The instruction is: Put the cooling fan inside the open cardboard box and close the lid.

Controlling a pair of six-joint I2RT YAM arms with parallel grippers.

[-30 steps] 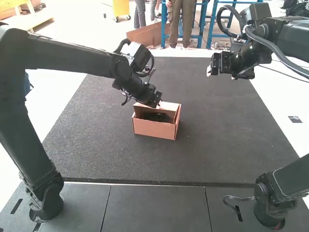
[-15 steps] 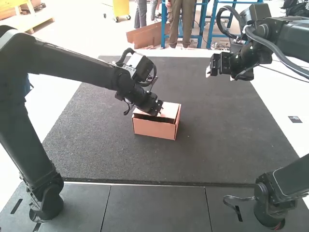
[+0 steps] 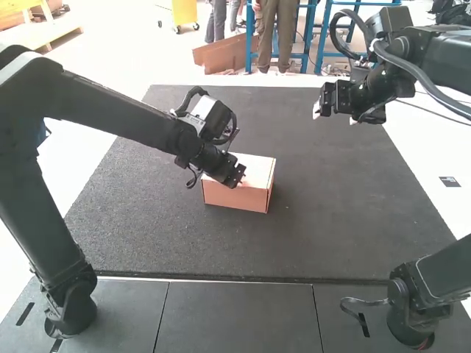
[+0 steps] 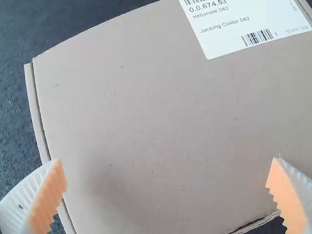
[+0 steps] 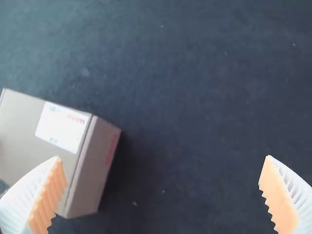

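Note:
The cardboard box (image 3: 246, 184) stands in the middle of the dark mat with its lid down flat; the lid (image 4: 161, 117) carries a white label (image 4: 239, 22) at one corner. The fan is hidden inside. My left gripper (image 3: 227, 173) rests on the lid's near left part, open, its orange pads (image 4: 46, 195) spread wide over the lid's edge. My right gripper (image 3: 324, 101) hangs high at the back right, open and empty, well away from the box (image 5: 53, 151) below it.
The dark mat (image 3: 346, 206) covers the table around the box, with white table surface (image 3: 434, 169) on both sides. Cardboard pieces (image 3: 221, 53) lie beyond the mat's far edge.
The left gripper pushed the lid down from open to flat on the box, moving lower. The right arm stayed where it was.

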